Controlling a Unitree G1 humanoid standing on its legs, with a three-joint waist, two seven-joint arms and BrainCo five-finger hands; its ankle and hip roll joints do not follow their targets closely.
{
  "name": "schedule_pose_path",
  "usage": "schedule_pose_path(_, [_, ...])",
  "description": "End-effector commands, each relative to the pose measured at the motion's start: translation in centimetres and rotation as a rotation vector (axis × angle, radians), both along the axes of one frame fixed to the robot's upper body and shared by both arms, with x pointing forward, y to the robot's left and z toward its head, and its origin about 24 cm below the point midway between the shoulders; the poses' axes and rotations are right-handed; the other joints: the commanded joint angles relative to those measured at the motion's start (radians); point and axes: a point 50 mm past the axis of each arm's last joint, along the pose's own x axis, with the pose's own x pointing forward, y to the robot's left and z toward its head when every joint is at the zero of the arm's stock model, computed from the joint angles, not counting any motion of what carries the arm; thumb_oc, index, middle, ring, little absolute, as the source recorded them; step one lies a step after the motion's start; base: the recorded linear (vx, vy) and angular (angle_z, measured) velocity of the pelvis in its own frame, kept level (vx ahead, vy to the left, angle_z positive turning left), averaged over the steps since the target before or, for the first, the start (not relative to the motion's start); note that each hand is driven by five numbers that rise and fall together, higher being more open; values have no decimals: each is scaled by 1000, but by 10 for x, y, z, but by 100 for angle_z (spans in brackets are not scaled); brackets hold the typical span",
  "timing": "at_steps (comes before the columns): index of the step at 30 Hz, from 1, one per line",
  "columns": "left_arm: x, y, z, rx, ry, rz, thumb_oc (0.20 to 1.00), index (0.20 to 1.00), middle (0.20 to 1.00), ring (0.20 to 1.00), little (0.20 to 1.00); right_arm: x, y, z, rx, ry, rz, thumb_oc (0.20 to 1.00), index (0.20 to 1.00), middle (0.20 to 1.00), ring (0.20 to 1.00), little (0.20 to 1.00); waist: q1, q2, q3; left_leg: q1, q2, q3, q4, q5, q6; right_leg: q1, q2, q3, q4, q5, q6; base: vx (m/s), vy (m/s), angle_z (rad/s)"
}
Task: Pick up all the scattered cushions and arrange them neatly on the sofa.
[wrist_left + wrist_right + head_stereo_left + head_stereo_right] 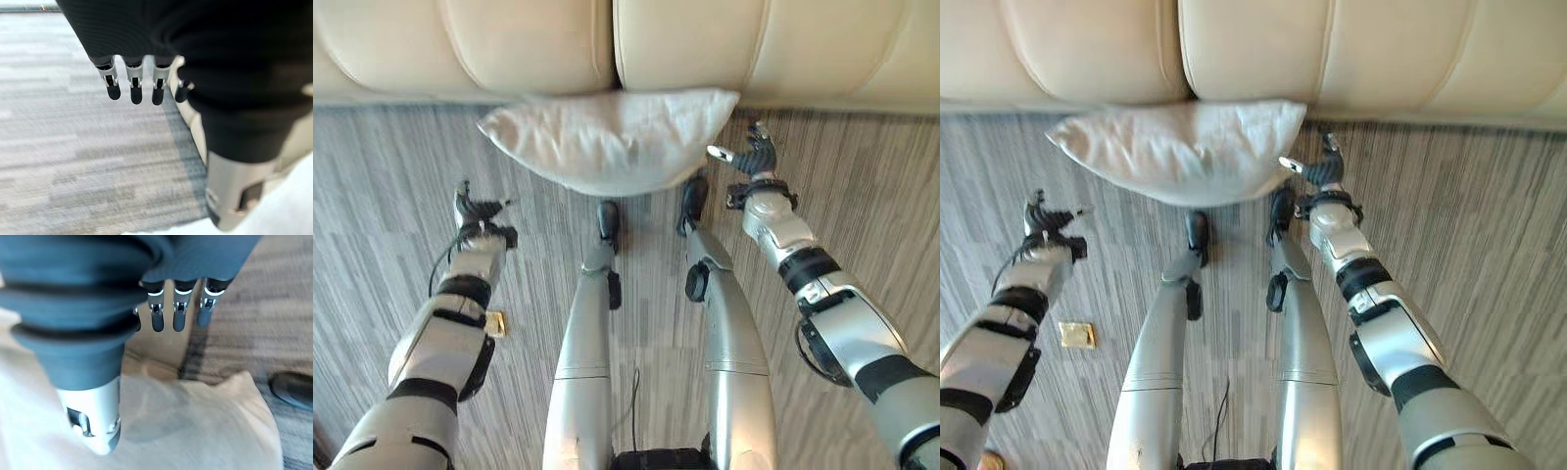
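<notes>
A white cushion (612,137) lies on the grey striped carpet, its far edge against the base of the cream sofa (529,44). My right hand (754,155) hovers just beside the cushion's right corner, open, with nothing in it. In the right wrist view its straight fingers (178,308) point past the cushion (195,421) toward the sofa base. My left hand (475,211) hangs open over the carpet, to the left of the cushion and nearer to me, well apart from it. The left wrist view shows its fingers (134,83) straight over bare carpet.
The sofa's two seat cushions meet at a seam (613,49) right behind the white cushion. A small tan square (1076,335) lies on the carpet by my left forearm. Grey carpet (372,176) stretches to both sides.
</notes>
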Motion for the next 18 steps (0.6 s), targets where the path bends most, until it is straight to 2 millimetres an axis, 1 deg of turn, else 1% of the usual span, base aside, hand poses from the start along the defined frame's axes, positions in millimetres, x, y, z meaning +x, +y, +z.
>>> schedule_pose_path(1, [-18, 25, -11, 42, -14, 124, 1000, 1000, 1000, 1000, 1000, -7, -8, -19, 20, -10, -37, 1000, 1000, 1000, 1000, 1000, 2, 13, -78, 47, -14, 50, -39, -59, -3, 16, -4, 70, 108, -205, 103, 49, 36, -4])
schedule_pose_path(2, [-15, 24, -1, 49, -58, 131, 1000, 1000, 1000, 1000, 1000, -7, -7, -15, 35, -30, -38, 1000, 1000, 1000, 1000, 1000, 1, 11, -82, 15, -13, 52, -18, -63, -1, -18, -4, 73, 127, -206, 103, 61, 43, -6])
schedule_pose_path(3, [-9, 14, 16, 57, -143, 123, 1000, 1000, 1000, 1000, 1000, -9, -2, 0, 60, -114, -49, 1000, 1000, 1000, 1000, 1000, 0, 10, -82, -29, -11, 52, 11, -68, 3, -58, -6, 75, 146, -207, 108, 58, 38, -8])
schedule_pose_path(4, [-6, 4, 22, 70, -187, 121, 1000, 1000, 1000, 1000, 1000, -11, 0, 12, 54, -180, -74, 1000, 1000, 1000, 1000, 1000, 2, 10, -81, -53, -11, 52, 31, -73, 7, -80, -9, 72, 159, -210, 111, 57, 26, -6])
schedule_pose_path(5, [-2, -5, 24, 85, -196, 116, 1000, 1000, 1000, 1000, 1000, -13, 1, 19, 50, -236, -98, 1000, 1000, 1000, 1000, 1000, 1, 13, -84, -82, -13, 50, 53, -77, 8, -108, -11, 74, 180, -214, 113, 39, 18, -6])
schedule_pose_path(6, [3, -14, 34, 112, -234, 100, 1000, 1000, 1000, 1000, 1000, -14, 4, 28, 40, -279, -107, 1000, 1000, 1000, 1000, 1000, -1, 15, -83, -98, -14, 49, 64, -79, 10, -125, -12, 75, 193, -216, 114, 44, 23, -6])
schedule_pose_path(8, [12, -36, 62, 197, -313, 75, 1000, 1000, 1000, 1000, 1000, -15, 7, 52, -64, -386, -193, 1000, 1000, 1000, 1000, 1000, -1, 18, -87, -132, -16, 48, 90, -86, 13, -162, -15, 76, 225, -225, 116, 44, 27, -2])
schedule_pose_path(9, [16, -51, 85, 249, -388, 55, 1000, 1000, 1000, 1000, 1000, -17, 12, 70, -125, -465, -242, 1000, 1000, 1000, 1000, 1000, 0, 22, -95, -170, -19, 46, 116, -84, 17, -200, -20, 79, 250, -224, 115, 80, 31, 7])
schedule_pose_path(10, [18, -75, 118, 312, -505, -2, 1000, 1000, 1000, 1000, 1000, -20, 17, 93, -204, -547, -272, 1000, 1000, 1000, 1000, 1000, 4, 27, -118, -232, -26, 43, 158, -88, 20, -263, -24, 86, 295, -231, 116, 72, 17, 10])
schedule_pose_path(11, [18, -75, 117, 311, -503, -3, 1000, 1000, 1000, 1000, 1000, -20, 17, 92, -205, -545, -272, 1000, 1000, 1000, 1000, 1000, 5, 26, -114, -216, -25, 42, 153, -97, 17, -249, -22, 86, 293, -240, 119, 74, 4, 10])
schedule_pose_path(12, [17, -93, 142, 346, -591, -48, 1000, 1000, 1000, 1000, 1000, -22, 24, 107, -225, -593, -272, 1000, 1000, 1000, 1000, 1000, 6, 29, -116, -233, -29, 38, 172, -102, 18, -267, -23, 88, 313, -246, 119, 68, 0, 11])
schedule_pose_path(13, [9, -139, 183, 365, -762, -227, 1000, 1000, 1000, 1000, 1000, -30, 40, 134, -207, -662, -178, 1000, 1000, 1000, 1000, 1000, 7, 37, -129, -279, -41, 33, 212, -106, 19, -316, -25, 100, 358, -254, 118, 64, 5, 11])
schedule_pose_path(14, [8, -140, 184, 365, -763, -228, 1000, 1000, 1000, 1000, 1000, -30, 40, 135, -206, -662, -178, 1000, 1000, 1000, 1000, 1000, 7, 37, -130, -283, -42, 33, 215, -107, 19, -320, -26, 101, 362, -255, 119, 64, -3, 14])
schedule_pose_path(15, [-1, -173, 194, 234, -853, -401, 1000, 1000, 1000, 1000, 1000, -35, 50, 143, -92, -667, -59, 1000, 1000, 1000, 1000, 1000, 9, 39, -133, -292, -43, 35, 223, -110, 18, -332, -26, 103, 371, -261, 117, 27, -2, 12])
schedule_pose_path(17, [-8, -194, 194, 78, -885, -533, 1000, 1000, 1000, 1000, 1000, -38, 58, 144, 110, -643, 71, 1000, 1000, 1000, 1000, 1000, 12, 40, -138, -300, -45, 35, 229, -110, 16, -340, -25, 104, 374, -263, 115, 26, -2, 10])
schedule_pose_path(18, [-8, -201, 187, -8, -874, -587, 1000, 1000, 1000, 1000, 1000, -38, 59, 141, 187, -623, 131, 1000, 1000, 1000, 1000, 1000, 12, 39, -146, -310, -48, 36, 236, -106, 15, -351, -22, 107, 378, -259, 112, 18, -1, 6])
